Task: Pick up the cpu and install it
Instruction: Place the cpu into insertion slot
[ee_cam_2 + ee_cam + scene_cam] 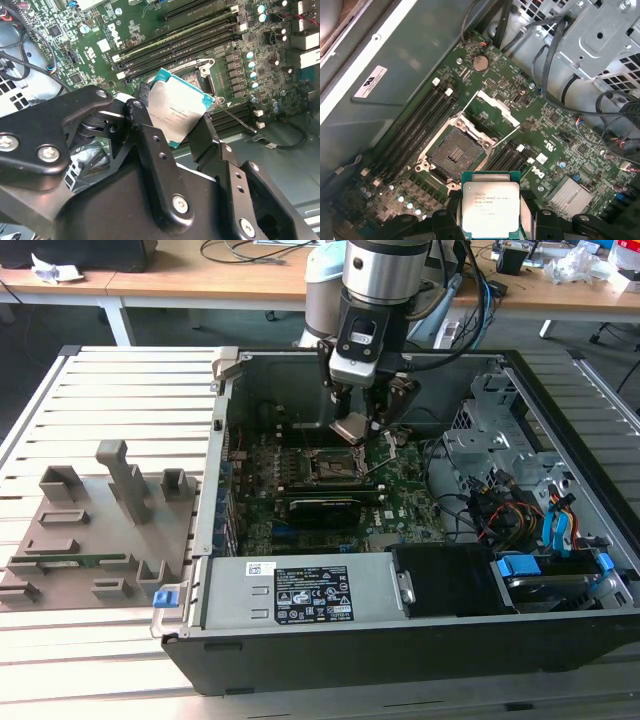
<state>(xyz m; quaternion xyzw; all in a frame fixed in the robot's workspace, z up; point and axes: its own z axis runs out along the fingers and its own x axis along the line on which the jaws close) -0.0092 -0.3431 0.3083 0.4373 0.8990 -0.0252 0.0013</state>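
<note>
You have the cpu (491, 210), a small flat square chip with a silvery-beige metal lid on a teal-green rim, pinched by two opposite edges between the black metal fingers (150, 145) of the gripper (492, 220). It hangs in the air, touching nothing else, above the green motherboard (545, 150) inside the open black computer case (400, 640).

The dark square socket (455, 155) lies near it and apart from it in the first wrist view. The socket is bare, and its metal frame (495, 105) is swung open.

Judged from these views, the chip is light and stiff. Its smooth lid looks slippery, and its underside and the socket's contacts are likely fragile. The edge grip you have now suits it, because the pressure stays on the rim and both faces are left untouched. Too hard a squeeze could make so thin a piece twist or pop free.

At the exterior view's left, a grey plastic fixture plate (90, 530) with upright blocks sits on the pale slatted bench (110, 380), well apart from the case.
</note>
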